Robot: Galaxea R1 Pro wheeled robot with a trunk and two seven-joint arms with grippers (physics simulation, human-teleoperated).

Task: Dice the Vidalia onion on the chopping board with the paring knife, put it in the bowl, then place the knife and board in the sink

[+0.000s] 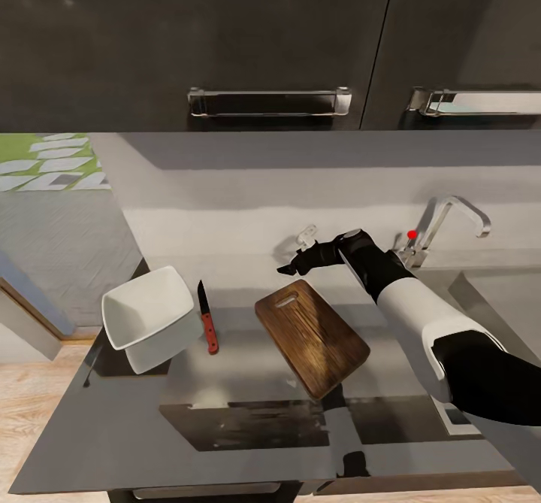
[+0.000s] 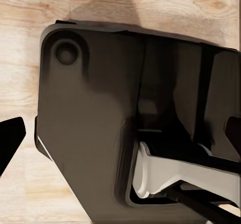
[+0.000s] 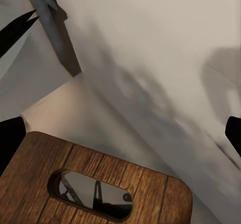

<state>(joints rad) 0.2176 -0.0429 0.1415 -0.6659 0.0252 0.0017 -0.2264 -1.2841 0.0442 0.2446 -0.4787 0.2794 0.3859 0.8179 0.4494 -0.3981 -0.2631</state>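
The dark wooden chopping board [image 1: 312,337] lies slantwise on the grey countertop [image 1: 248,420], its handle slot toward the wall. My right gripper [image 1: 289,266] hovers open just beyond that slot end, close to the wall, with nothing between its fingers. The right wrist view looks down on the board's slot end [image 3: 150,184], with the right gripper [image 3: 120,141] spread wide. Left of the board lies the red-handled paring knife [image 1: 207,319], and further left the white bowl [image 1: 146,315]. The sink [image 1: 492,296] and its chrome tap [image 1: 451,217] are at the right, partly behind my right arm. My left gripper [image 2: 120,133] is open.
Dark upper cabinets with metal handles [image 1: 269,101] hang over the counter. A wall socket [image 1: 306,234] sits behind my right gripper. The counter ends at the left, beyond the bowl, over wooden floor [image 1: 30,398]. The left wrist view looks down on my dark base [image 2: 90,123].
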